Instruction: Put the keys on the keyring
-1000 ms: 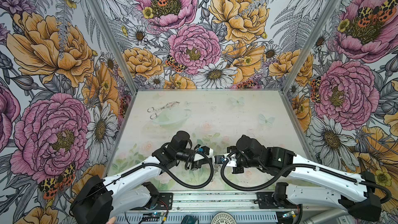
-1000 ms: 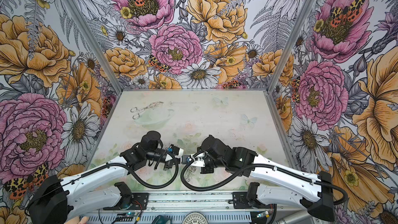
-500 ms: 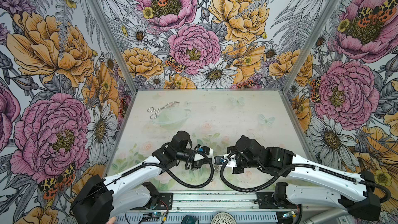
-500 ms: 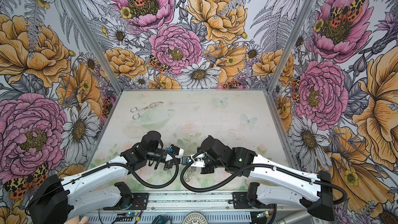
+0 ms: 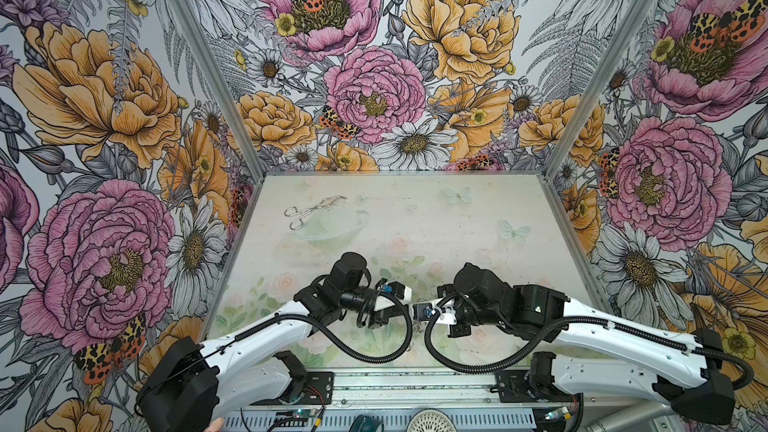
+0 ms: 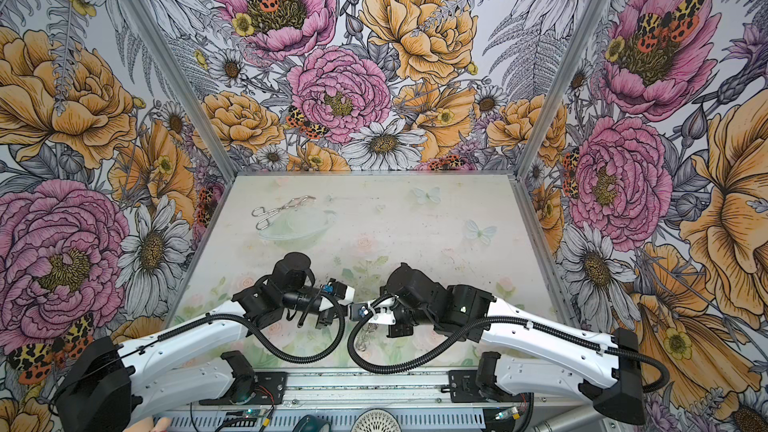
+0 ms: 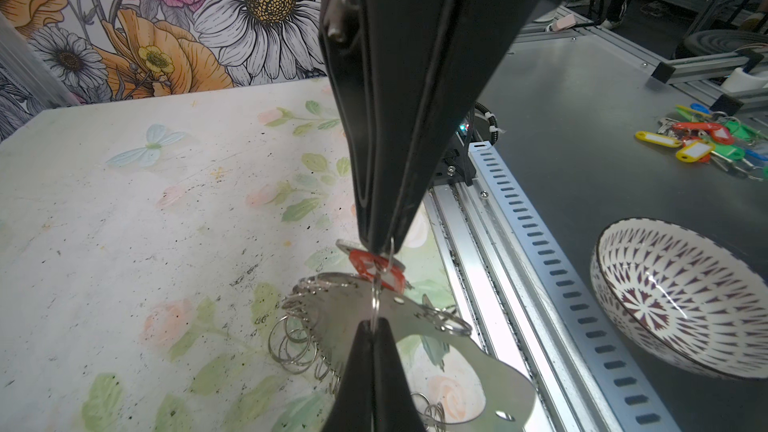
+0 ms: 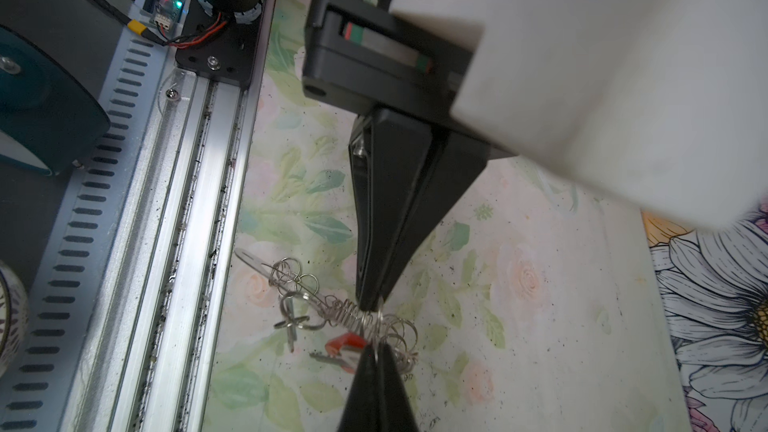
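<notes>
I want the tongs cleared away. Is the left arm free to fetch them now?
Probably not yet: the table toward the tongs lies bare, but the left gripper is shut on a small silver ring, which the right gripper also pinches.

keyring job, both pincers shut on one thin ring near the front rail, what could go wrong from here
1. The left pincer and right pincer seem to pinch one small ring by their tips; it could slip and drop the keys.
2. The fringe rings of the keyring crowd close, so a wrong one may snag.
3. The rail is near; a dropped piece could lodge there.
</notes>
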